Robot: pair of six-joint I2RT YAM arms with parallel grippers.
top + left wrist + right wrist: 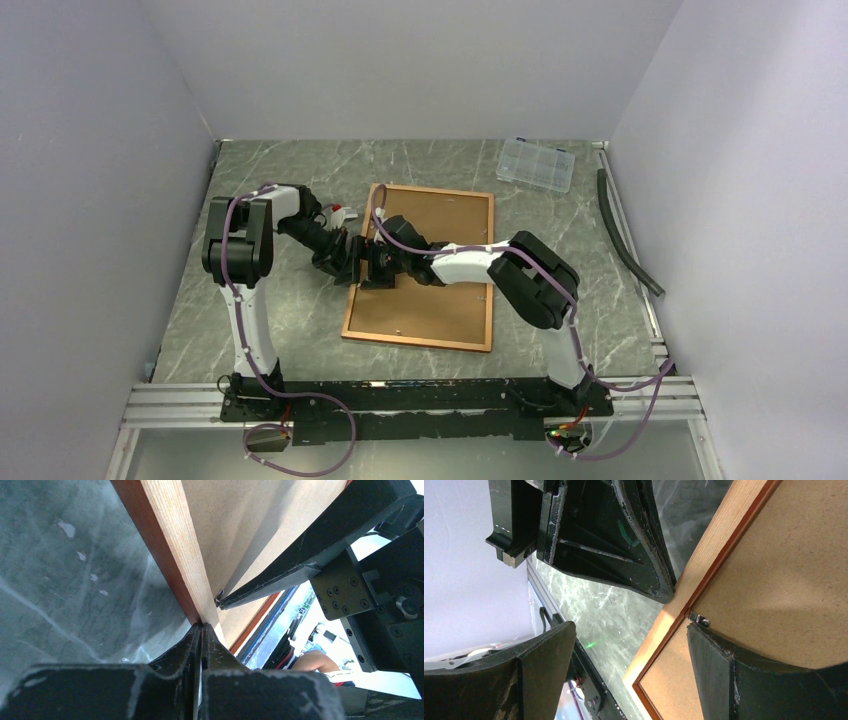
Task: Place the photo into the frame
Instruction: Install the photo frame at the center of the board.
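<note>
The frame [415, 343] lies back-side up in the middle of the table, with a brown backing board [420, 310] filling it. The photo is hidden. My left gripper [352, 262] is shut, and its closed tips [201, 626] touch the outer side of the frame's left rail [175, 545]. My right gripper [378, 268] is open astride that same rail [704, 550]. One of its fingers [724, 670] rests on the backing board beside a small metal tab [700, 620]; the other finger [544, 665] hangs over the table outside the frame.
A clear plastic compartment box [536, 163] sits at the back right. A black hose [625, 235] runs along the right wall. An aluminium rail [400, 400] carries both arm bases at the near edge. Grey walls close in on three sides.
</note>
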